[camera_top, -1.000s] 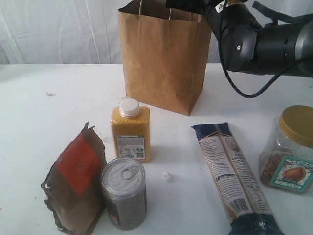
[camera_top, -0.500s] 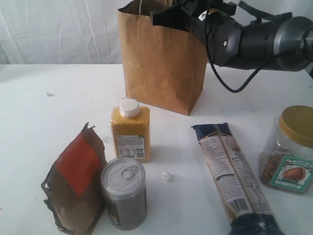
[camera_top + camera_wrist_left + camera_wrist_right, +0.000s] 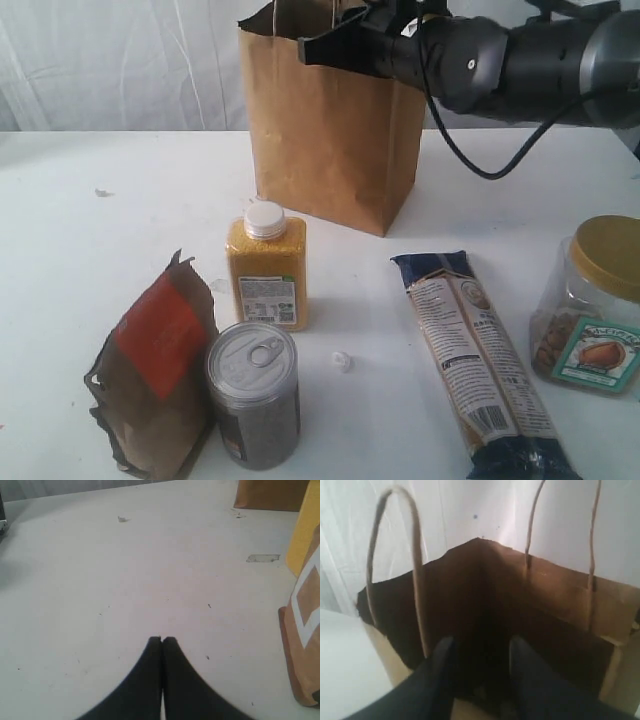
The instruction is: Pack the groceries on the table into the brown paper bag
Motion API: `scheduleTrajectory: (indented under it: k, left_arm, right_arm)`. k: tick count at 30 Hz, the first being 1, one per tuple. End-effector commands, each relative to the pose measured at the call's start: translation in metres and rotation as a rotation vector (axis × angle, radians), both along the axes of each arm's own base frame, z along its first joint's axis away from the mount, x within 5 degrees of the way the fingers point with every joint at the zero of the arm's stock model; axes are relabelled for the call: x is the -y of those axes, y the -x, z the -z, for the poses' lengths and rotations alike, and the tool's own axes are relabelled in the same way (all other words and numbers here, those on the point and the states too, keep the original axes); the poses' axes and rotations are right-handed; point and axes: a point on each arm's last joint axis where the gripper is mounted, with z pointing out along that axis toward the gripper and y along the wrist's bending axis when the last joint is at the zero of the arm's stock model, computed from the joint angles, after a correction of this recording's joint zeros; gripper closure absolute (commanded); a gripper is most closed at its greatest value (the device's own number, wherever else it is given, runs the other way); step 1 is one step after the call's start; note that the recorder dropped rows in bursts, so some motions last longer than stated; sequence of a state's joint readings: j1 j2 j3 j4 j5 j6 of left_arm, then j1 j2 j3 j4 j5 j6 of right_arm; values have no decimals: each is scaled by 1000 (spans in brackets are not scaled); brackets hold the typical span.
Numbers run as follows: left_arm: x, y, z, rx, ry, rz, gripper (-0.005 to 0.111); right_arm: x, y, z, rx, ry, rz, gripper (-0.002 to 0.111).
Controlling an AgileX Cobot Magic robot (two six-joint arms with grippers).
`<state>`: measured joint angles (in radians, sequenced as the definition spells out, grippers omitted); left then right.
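Paper bag (image 3: 330,130) mouth seen ahead of right gripper (image 3: 480,647); jaws parted, nothing held. Drop-off step judged. Next: arm to be lifted clear, bottle (image 3: 266,270) fetched. Left gripper (image 3: 162,641) closed, empty.

Overall light: bright, even, diffuse; the white bench (image 3: 80,250) is near washed out in the exterior view.
Backlight: the white curtain (image 3: 460,510) glows behind the brown paper bag (image 3: 560,595) in the right wrist view.
Bag interior: deep shadow, detail lost.
Focus, right wrist: right gripper (image 3: 481,642) is a dark, blurred silhouette.
Focus, left wrist: left gripper (image 3: 161,639) is flat black, softer toward the frame edge; faint pink cast on the bench.
Shadows: soft, faint, close under items.
Glare: mild sheen on silver can (image 3: 252,352) lid and clear jar (image 3: 590,310).
Sharpness: exterior view soft; label print unreadable.
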<state>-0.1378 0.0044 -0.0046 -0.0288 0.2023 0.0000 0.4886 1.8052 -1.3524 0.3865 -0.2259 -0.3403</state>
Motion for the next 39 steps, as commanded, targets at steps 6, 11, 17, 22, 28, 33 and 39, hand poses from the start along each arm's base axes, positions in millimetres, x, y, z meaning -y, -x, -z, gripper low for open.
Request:
scheduleTrajectory:
  k: [6, 11, 17, 22, 28, 33, 39]
  left_arm:
    - [0, 0, 1, 1, 0, 6, 107]
    - [0, 0, 1, 1, 0, 6, 107]
    - [0, 0, 1, 1, 0, 6, 107]
    - [0, 0, 1, 1, 0, 6, 107]
    - [0, 0, 1, 1, 0, 6, 107]
    - [0, 0, 1, 1, 0, 6, 107]
    - [0, 0, 1, 1, 0, 6, 107]
  right_arm:
    - [12, 44, -55, -37, 133, -138, 83]
    - [20, 84, -69, -232, 209, -280, 99]
    - [32, 122, -60, -421, 293, -382, 108]
    - [33, 149, -26, -583, 420, -506, 108]
    - [10, 174, 38, -734, 572, -632, 108]
    - [-12, 158, 97, -775, 708, -632, 108]
    - [-23, 140, 129, -753, 726, -610, 89]
